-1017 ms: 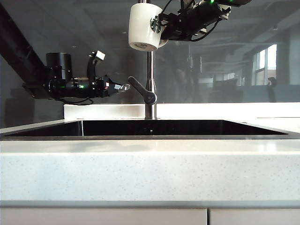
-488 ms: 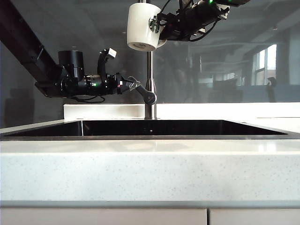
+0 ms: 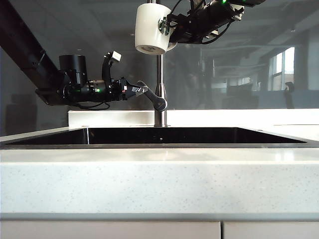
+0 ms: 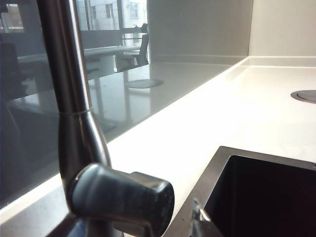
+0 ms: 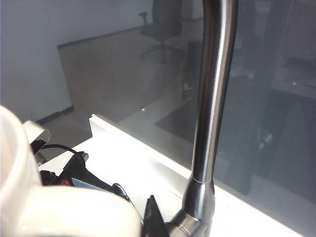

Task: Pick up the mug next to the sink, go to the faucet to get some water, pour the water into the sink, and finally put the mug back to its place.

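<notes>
Sink [image 3: 60, 141] dark; R claw [image 3: 172, 26] grips mug [image 3: 152, 27] (upright).

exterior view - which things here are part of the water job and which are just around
In the job: mug gripped by the right gripper up by the faucet; open left gripper at the lever; sink.
Just around: counter, glass backsplash.

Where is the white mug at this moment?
In the exterior view the mug is high at top centre, held by the right gripper, just in front of the faucet above the sink.
</notes>
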Motion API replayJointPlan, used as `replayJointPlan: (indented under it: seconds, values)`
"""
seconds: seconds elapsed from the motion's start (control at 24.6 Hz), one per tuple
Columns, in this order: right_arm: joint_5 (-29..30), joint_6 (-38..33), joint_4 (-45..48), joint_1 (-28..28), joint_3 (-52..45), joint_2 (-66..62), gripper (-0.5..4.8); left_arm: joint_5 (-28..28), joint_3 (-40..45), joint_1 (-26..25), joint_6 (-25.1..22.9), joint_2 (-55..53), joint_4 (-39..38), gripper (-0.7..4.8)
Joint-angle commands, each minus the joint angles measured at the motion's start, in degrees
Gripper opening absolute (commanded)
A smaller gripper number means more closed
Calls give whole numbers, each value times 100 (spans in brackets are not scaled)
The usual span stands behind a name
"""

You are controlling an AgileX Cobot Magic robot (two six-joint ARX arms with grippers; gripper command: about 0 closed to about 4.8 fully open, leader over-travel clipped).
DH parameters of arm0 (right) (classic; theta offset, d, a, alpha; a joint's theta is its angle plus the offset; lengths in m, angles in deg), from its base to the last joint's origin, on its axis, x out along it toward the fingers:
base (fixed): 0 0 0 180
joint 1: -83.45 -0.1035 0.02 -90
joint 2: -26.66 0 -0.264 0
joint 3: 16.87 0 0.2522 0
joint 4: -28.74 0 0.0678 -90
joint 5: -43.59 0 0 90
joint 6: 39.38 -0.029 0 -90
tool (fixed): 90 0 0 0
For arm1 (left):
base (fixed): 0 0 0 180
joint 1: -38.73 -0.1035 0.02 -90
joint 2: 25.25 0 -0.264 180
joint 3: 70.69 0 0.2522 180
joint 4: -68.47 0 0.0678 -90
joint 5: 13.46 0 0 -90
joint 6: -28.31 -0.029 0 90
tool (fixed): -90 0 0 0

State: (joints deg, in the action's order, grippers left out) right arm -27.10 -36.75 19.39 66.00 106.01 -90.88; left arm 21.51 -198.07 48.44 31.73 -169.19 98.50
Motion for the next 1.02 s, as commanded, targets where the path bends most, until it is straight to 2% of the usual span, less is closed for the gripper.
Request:
replayJointPlan:
  seconds: [0.04, 0.24, 0.65, 1.02]
  values:
    - [-4, -63, 308, -7, 92, 66, -5, -343, -50, 46, 284, 59, 616, 255]
    - [-13, 13, 310, -7, 92, 66, -5, -557, -55, 46, 603, 59, 938, 255]
    - [-28, 61, 308, -7, 92, 66, -5, -951, -55, 46, 848, 59, 966, 241]
    - [-28, 61, 306, 7, 92, 66, -5, -605, -55, 42, 741, 59, 973, 242]
